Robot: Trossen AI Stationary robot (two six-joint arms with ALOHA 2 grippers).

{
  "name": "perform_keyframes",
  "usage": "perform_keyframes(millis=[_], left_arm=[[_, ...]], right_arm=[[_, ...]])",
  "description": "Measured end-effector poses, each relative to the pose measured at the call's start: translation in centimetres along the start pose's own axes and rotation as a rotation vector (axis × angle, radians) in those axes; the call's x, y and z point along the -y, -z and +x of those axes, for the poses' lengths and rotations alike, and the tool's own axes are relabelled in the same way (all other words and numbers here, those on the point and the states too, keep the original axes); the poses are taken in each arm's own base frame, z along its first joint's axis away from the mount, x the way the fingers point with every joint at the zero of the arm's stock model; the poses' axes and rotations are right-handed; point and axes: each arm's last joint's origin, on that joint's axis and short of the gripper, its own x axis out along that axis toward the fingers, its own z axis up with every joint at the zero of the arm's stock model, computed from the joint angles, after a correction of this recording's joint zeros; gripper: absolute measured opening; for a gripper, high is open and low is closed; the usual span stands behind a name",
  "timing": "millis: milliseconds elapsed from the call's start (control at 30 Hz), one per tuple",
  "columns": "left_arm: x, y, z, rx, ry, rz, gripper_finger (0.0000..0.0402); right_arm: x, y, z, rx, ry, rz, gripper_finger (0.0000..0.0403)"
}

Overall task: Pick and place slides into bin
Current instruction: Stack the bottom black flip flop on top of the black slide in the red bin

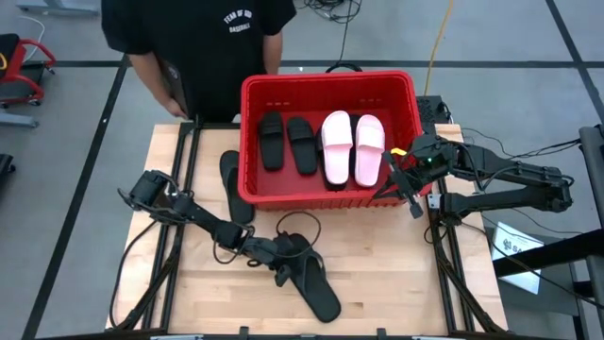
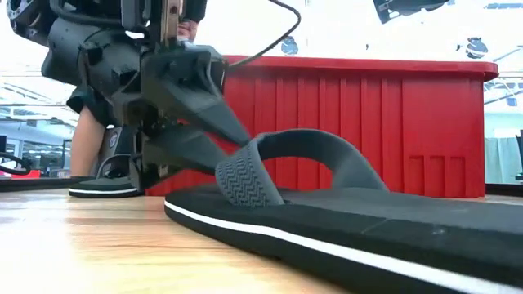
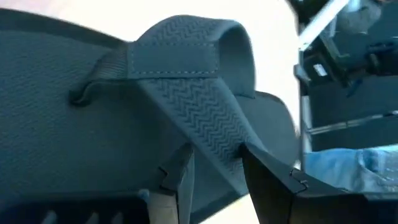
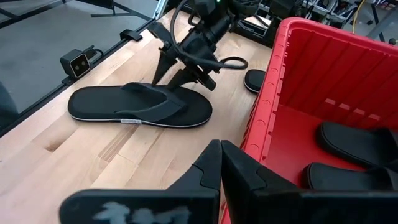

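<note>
The red bin [image 1: 247, 142] stands at the table's far middle and holds two black slides [image 1: 286, 142] lying flat on its floor and, beside them, two pale pink slides on top of more black ones. A black thong slide [image 1: 316, 291] lies sole-down on the table near the front edge; it also shows in the low view [image 2: 368, 229]. My left gripper [image 1: 286, 268] is down at its strap, open around it. Another black slide [image 1: 236, 184] lies flat on the table against the bin's left wall. My right gripper [image 1: 392, 186] hangs shut and empty over the bin's near right corner. My left gripper has one arm of the thong strap [image 3: 214, 146] between its two fingers [image 3: 267, 180], which lie across the strap's width. The fingers slant down from the table's left side [image 2: 233, 155]. The slide lies flat, its sole on the table.
A person in a black shirt [image 1: 198, 38] stands at the table's far edge, left of the bin. Cables [image 1: 297, 227] loop on the table beside the left arm. Bare wood lies to the near right of the thong slide [image 1: 406, 283].
</note>
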Motion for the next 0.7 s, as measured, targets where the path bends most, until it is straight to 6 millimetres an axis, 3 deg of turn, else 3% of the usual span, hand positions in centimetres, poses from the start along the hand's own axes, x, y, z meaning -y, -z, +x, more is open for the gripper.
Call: perform_keyframes(millis=[233, 367, 700], left_arm=[[0.3, -0.1, 0.0, 0.022, 0.012, 0.053, 0.0129], [-0.5, 0.4, 0.5, 0.018, -0.032, 0.042, 0.0129], [-0.6, 0.5, 1.7, 0.062, 0.08, 0.025, 0.0129]], right_arm=[[0.0, 0.0, 0.0, -0.002, 0.003, -0.001, 0.0], [0.0, 0.0, 0.0, -0.002, 0.004, -0.001, 0.0], [0.1, 0.3, 0.0, -0.055, 0.065, 0.006, 0.0]])
